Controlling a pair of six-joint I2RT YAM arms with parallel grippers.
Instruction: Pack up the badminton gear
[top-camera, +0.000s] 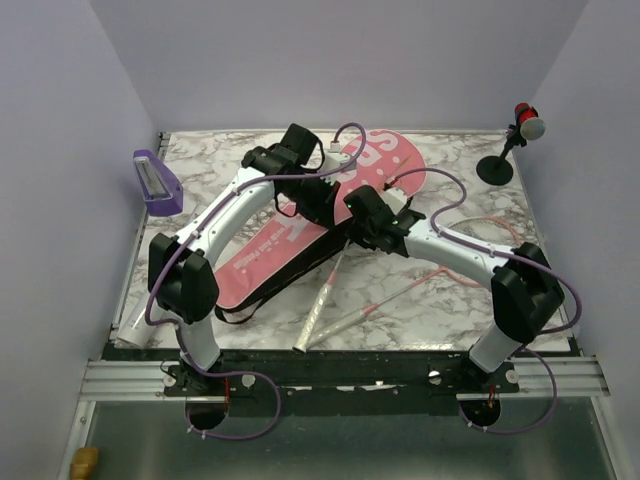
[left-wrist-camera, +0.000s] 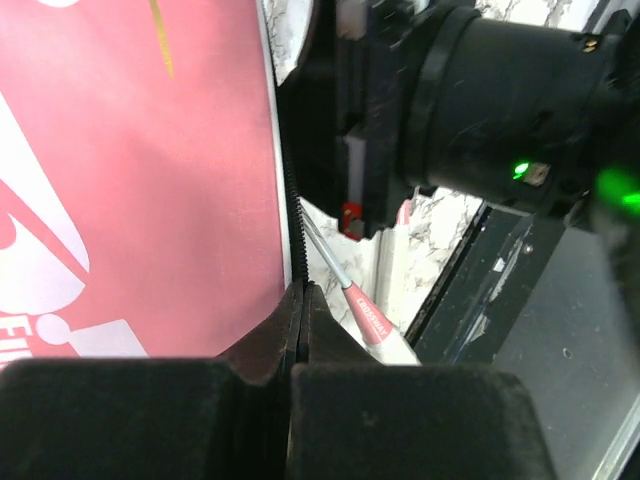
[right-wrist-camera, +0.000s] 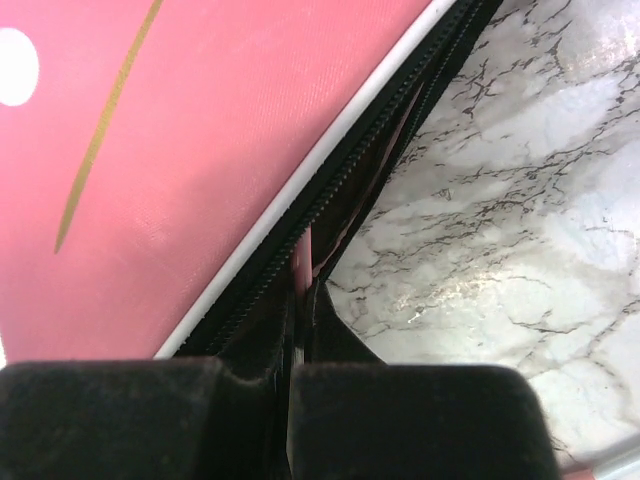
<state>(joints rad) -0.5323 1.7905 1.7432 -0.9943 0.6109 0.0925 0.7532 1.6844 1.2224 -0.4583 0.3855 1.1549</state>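
Observation:
The long pink-and-black racket bag (top-camera: 268, 250) lies diagonally across the marble table (top-camera: 440, 310). My left gripper (top-camera: 333, 213) is shut on the bag's black zipper edge, with the jaws pressed together in the left wrist view (left-wrist-camera: 301, 300). My right gripper (top-camera: 363, 228) is shut on a racket's pink frame at the bag's opening (right-wrist-camera: 303, 288). That racket and another are in front of the bag with white handles (top-camera: 318, 312) pointing to the near edge. One pink shaft cone (left-wrist-camera: 366, 317) shows beside my left fingers. A white tube (top-camera: 133, 328) lies at the near left. The shuttlecock is out of view.
A purple box (top-camera: 156, 182) stands at the far left edge. A red-and-grey microphone (top-camera: 527, 121) on a black stand is at the far right corner. A pink racket frame (top-camera: 492, 228) lies on the table's right side. Walls enclose the table on three sides.

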